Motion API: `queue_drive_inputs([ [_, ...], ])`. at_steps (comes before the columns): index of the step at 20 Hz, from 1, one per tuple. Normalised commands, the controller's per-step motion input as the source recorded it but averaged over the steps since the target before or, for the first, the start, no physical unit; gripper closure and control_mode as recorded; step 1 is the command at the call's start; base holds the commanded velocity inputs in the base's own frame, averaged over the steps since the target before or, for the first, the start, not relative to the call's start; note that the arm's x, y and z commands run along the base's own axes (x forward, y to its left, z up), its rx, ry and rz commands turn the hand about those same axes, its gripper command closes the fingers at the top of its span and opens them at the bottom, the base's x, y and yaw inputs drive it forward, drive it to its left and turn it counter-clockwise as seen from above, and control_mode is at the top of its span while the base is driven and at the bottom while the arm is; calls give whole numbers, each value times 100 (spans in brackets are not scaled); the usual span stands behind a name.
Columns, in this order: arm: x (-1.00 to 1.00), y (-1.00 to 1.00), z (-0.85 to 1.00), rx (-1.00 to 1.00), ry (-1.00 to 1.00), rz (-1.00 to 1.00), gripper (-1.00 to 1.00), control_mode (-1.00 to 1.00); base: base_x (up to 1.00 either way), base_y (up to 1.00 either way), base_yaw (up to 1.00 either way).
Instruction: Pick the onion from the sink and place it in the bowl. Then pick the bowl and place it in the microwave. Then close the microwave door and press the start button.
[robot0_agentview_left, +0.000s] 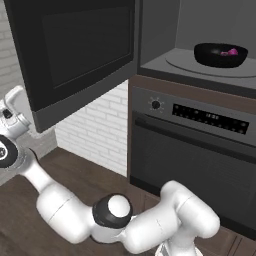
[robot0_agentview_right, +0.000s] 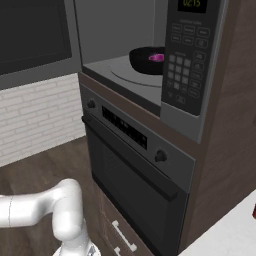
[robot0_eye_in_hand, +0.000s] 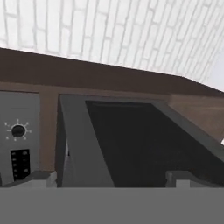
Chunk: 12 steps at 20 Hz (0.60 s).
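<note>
Inside the open microwave (robot0_agentview_left: 165, 30), one bowl (robot0_agentview_left: 220, 55) sits upright on the single round turntable plate (robot0_agentview_left: 200, 67), and one onion (robot0_agentview_left: 232, 51) lies in the bowl toward its right side; which way the onion's pointed end faces is too small to tell. From the right base view, the bowl (robot0_agentview_right: 146, 60) and onion (robot0_agentview_right: 157, 58) are partly hidden behind the microwave's keypad panel (robot0_agentview_right: 186, 65), which carries one lit display at its top. One microwave door (robot0_agentview_left: 75, 55) stands swung open to the left, its long axis horizontal and its dark window facing into the room, well apart from the cavity opening. Directly below the microwave is one oven (robot0_agentview_left: 192, 165) with one knob (robot0_agentview_left: 156, 104) at the left of its display strip and a second knob (robot0_agentview_right: 160, 156) at the right end. White brick wall (robot0_agentview_left: 95, 130) runs behind the door. At the far left edge of the left base view, the gripper (robot0_agentview_left: 11, 112) is raised just beside the door's lower left corner; its fingers are apart. In the hand view, the door (robot0_eye_in_hand: 131, 144) fills the lower centre, with the oven knob (robot0_eye_in_hand: 18, 130) to its left.
</note>
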Motion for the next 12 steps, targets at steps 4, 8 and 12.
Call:
queue_drive_inputs([
  [4, 1, -75, 30, 3, 0, -8, -100, -100, 0, 0, 0],
  [8, -11, -37, 64, 0, -1, -7, -100, -100, 0, 0, 0],
  [12, -25, -29, 82, 0, -7, -9, -100, -100, 0, 0, 0],
])
